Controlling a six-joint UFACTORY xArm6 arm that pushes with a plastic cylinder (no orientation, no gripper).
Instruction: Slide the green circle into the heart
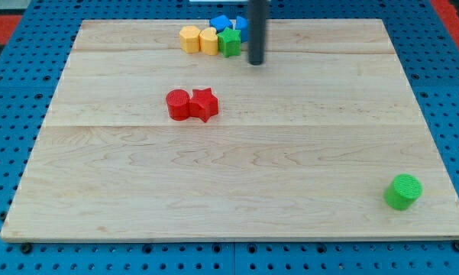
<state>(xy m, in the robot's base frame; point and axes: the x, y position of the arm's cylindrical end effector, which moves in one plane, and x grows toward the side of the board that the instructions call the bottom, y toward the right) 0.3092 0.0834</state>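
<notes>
The green circle (403,191) sits near the board's bottom right corner, alone. At the view's top centre is a cluster: a yellow block (189,38), a yellow heart-like block (208,40), a green star (229,43) and blue blocks (223,23) behind them. My tip (256,62) is just right of the green star, at the cluster's right side, far from the green circle. The rod hides part of a blue block.
A red circle (178,104) and a red star (204,104) touch each other left of the board's centre. The wooden board (237,168) lies on a blue perforated table (8,92).
</notes>
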